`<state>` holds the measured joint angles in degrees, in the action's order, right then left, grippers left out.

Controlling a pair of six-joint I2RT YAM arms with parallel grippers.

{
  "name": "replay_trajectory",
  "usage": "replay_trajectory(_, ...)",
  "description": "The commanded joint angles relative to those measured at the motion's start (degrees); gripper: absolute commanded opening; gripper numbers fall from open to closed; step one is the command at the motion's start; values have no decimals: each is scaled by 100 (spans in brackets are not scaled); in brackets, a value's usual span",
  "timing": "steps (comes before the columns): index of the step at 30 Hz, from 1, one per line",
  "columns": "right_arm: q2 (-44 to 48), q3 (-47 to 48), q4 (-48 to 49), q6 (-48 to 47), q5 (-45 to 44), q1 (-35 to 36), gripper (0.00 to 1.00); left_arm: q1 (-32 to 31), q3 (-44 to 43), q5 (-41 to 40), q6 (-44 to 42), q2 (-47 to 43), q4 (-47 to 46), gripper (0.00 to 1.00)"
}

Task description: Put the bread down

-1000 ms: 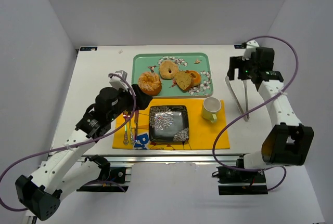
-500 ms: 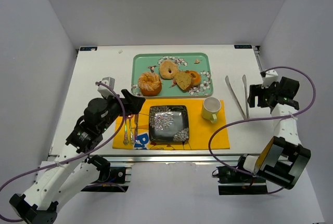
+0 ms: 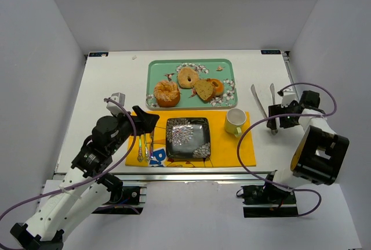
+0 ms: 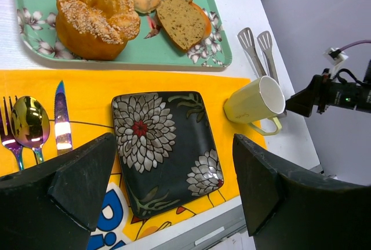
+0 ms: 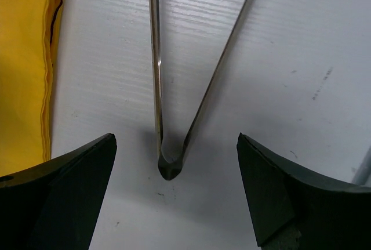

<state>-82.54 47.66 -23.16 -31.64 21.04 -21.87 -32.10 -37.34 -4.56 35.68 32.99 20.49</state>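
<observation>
Straddling tongs [image 5: 155, 58] hinge on counter [image 5: 301, 41], likely to lift them for bread [image 3: 167, 93] | right gripper [image 5: 175, 138]: jaws wide, empty | left gripper [image 4: 174, 142]: jaws wide, empty, near plate [image 4: 145, 128]

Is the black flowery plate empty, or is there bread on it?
Empty. The black square flowered plate shows only its pattern; the breads all lie on the green tray.

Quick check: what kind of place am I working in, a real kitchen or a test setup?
Probably a test bench staged as a breakfast table: bare white walls box in the white table, and a yellow placemat holds a neat plate, cup and cutlery.
</observation>
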Motion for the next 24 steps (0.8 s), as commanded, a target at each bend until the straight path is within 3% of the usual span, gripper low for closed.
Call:
replay_trajectory(1,-279,147,347,96,-73,287,89,-16,8,-124,53,-56,130,91)
replay_trajectory(7,-657,147,1058,649,-767,692,89,-16,-124,-212,44,58,227,91)
replay_trajectory(16,-1404,621,1296,914,-706,754,88,-16,-379,-212,27,436,166,91)
replay_trajectory(19,-1598,762,1367,966,-636,807,82,-16,-467,-203,0,585,166,91)
replay_trajectory(24,-1809,973,1323,967,-469,833,60,-16,-519,-203,-9,708,122,91)
